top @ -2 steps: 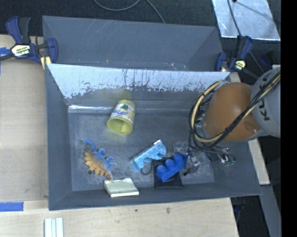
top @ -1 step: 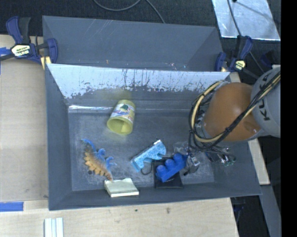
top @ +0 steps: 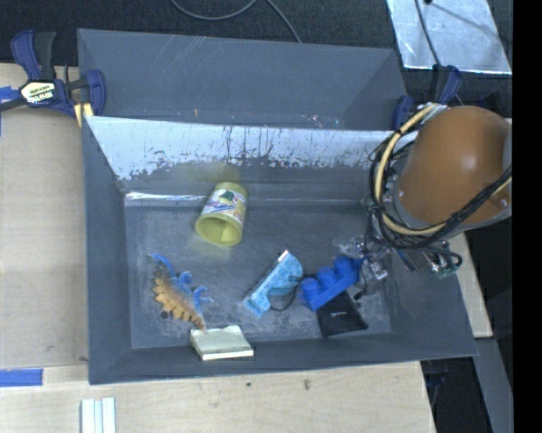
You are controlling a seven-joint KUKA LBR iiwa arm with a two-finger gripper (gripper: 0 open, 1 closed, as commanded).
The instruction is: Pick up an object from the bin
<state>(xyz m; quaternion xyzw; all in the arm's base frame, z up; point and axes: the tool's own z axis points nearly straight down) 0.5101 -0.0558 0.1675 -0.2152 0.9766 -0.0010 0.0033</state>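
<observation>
Just left of gripper (top: 372, 267): blue toy (top: 331, 284), long axis slanting toward it; cannot tell whether open or closed.

The gripper (top: 372, 269) hangs low at the bin's (top: 108, 242) four o'clock, just beside a chunky blue toy (top: 329, 285) and a flat black piece (top: 343, 318). A yellow cup (top: 221, 215) lies tipped over at eleven, and a pale block (top: 222, 342) at seven.
</observation>
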